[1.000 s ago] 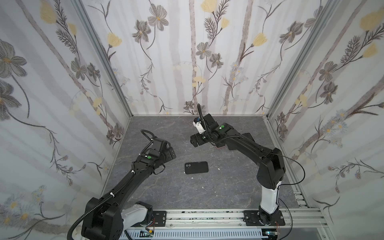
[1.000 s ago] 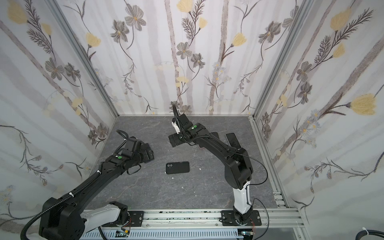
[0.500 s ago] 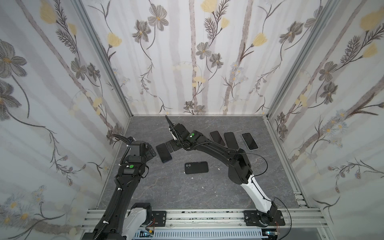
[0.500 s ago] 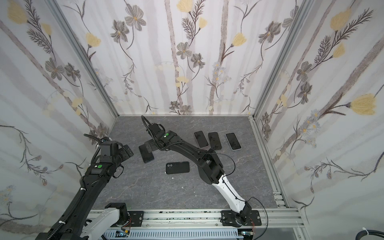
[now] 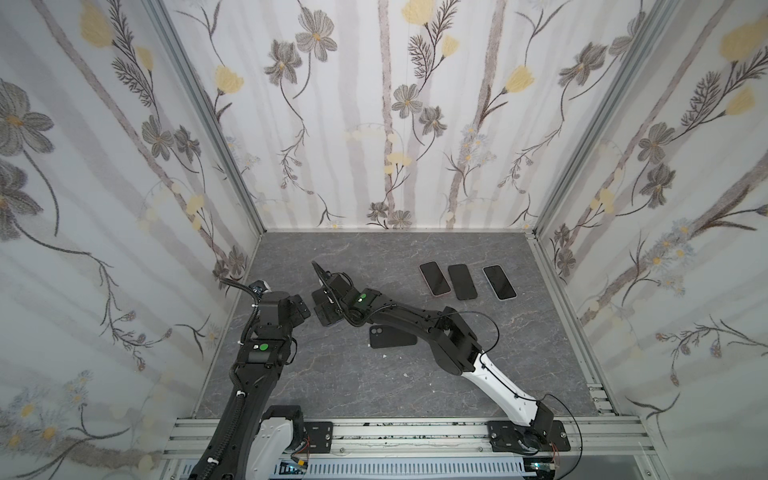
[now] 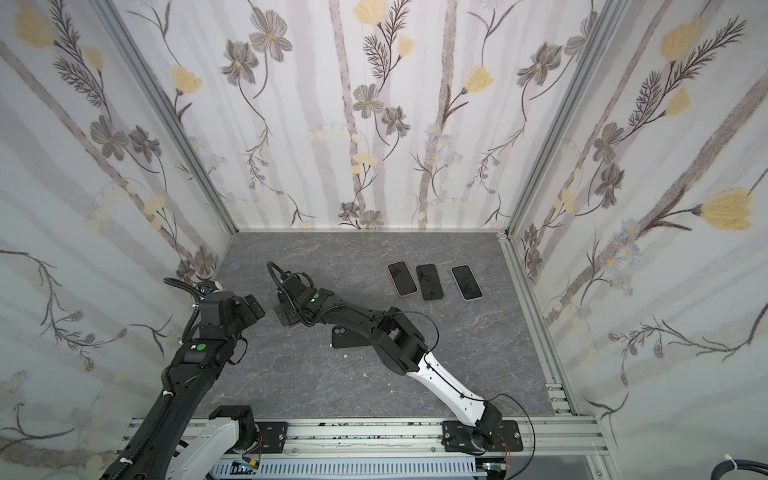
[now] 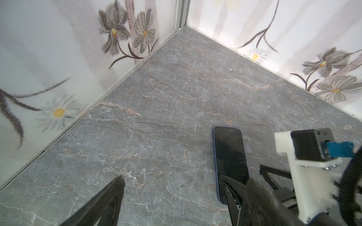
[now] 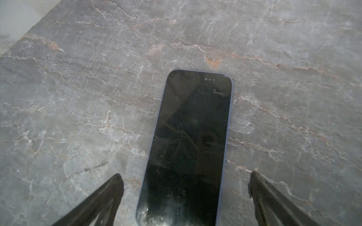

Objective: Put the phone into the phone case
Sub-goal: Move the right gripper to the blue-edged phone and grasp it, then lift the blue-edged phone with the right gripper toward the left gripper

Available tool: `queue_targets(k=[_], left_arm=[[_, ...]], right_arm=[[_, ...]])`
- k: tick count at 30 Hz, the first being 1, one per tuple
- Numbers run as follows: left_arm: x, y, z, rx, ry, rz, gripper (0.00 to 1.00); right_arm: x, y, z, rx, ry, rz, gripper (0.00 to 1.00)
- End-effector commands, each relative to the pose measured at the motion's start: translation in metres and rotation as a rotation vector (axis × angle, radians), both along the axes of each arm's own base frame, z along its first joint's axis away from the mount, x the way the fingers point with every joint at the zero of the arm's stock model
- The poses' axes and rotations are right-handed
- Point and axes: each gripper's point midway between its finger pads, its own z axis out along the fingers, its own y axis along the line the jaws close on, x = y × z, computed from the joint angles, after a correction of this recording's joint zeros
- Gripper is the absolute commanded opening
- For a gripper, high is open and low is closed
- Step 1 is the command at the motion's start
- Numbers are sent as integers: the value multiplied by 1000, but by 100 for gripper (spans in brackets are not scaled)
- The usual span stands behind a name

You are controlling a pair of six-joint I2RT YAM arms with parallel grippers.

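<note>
The phone [image 8: 192, 140] lies screen up on the grey table, dark glass with a blue rim. My right gripper [image 8: 185, 174] stands open just above it, one finger on each side of its lower end, not touching it. In both top views this gripper [image 5: 326, 309] [image 6: 286, 311] hides most of the phone. The black phone case [image 5: 390, 336] [image 6: 347, 337] lies flat just in front of the right arm, camera cutout at its left end. My left gripper [image 7: 186, 179] [image 5: 301, 309] is open and empty over bare table, just left of the phone [image 7: 229, 156].
Three other phones [image 5: 434, 278] [image 5: 461, 281] [image 5: 498, 282] lie side by side at the back right. The left wall [image 7: 58, 78] and back corner stand close to the left gripper. The right arm [image 5: 415, 320] stretches across the table's middle.
The right gripper has swung from the back middle to the left and come down over the phone. The left arm has pulled back toward the left wall. The case has stayed put.
</note>
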Motion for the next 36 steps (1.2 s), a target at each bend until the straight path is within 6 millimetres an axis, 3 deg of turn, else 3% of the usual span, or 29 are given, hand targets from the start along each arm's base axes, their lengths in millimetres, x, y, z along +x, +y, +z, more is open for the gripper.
queue_targets(k=[1, 5, 9, 14, 18, 25, 28, 32, 36], left_arm=[[6, 0, 6, 8, -27, -6, 96], [2, 3, 11, 21, -40, 7, 96], [-3, 2, 20, 12, -85, 5, 96], [-3, -1, 26, -6, -116, -5, 96], [-3, -4, 27, -19, -120, -18, 96], [-4, -3, 29, -19, -130, -17, 96], [-4, -4, 28, -21, -128, -20, 96], [-3, -4, 27, -22, -126, -21, 96], [-3, -5, 27, -28, -124, -24, 96]], right_arm=[[8, 5, -2, 18, -22, -35, 100], [2, -2, -23, -51, -2, -18, 100], [-9, -22, -40, -174, 33, 3, 97], [-42, -43, -63, -277, 194, 89, 88], [-62, -58, -72, -330, 287, 91, 73], [-95, -74, -71, -358, 364, 155, 63], [-106, -82, -71, -374, 382, 169, 64], [-100, -91, -74, -451, 307, 142, 77], [-95, -88, -84, -475, 295, 120, 86]])
